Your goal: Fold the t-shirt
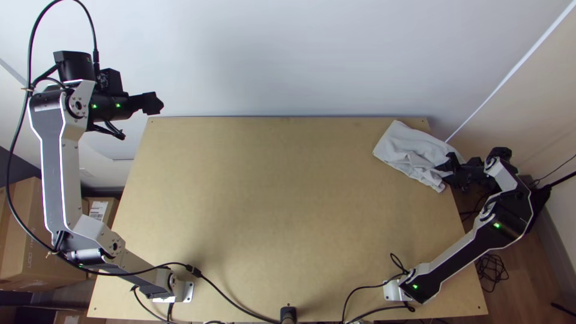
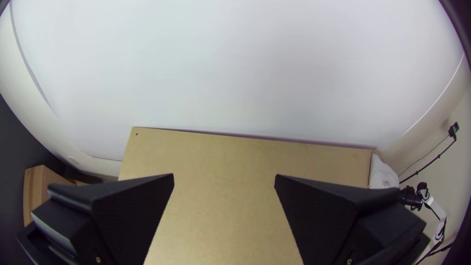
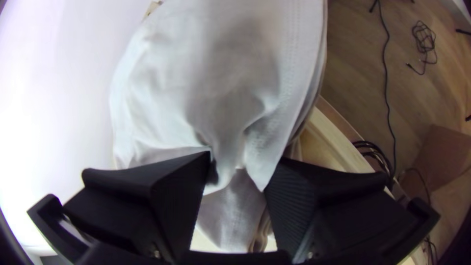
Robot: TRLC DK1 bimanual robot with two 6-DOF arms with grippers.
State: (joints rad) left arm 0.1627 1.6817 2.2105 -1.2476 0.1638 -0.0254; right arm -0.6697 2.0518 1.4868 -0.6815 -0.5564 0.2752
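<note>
The white t-shirt (image 1: 411, 150) lies bunched, with creases and folded layers, on the table's far right corner, partly over the right edge. At its right end is my right gripper (image 1: 449, 165), open around part of the fabric. Seen from the right wrist, folds of the shirt (image 3: 216, 73) run down between the spread fingers of the right gripper (image 3: 245, 172). High at the left, off the table's far left corner, my left gripper (image 1: 157, 103) holds nothing. In the left wrist view this gripper (image 2: 224, 176) is open, its fingers wide apart; the shirt (image 2: 382, 174) is far off.
The wooden table (image 1: 270, 204) ends at a pale wall (image 1: 288, 54) along its far side. Black cables (image 1: 231, 300) cross the near edge around a dark post (image 1: 288, 313). Cardboard boxes (image 1: 30, 252) stand beyond the left edge; a coiled cable (image 1: 492, 268) lies on the floor at right.
</note>
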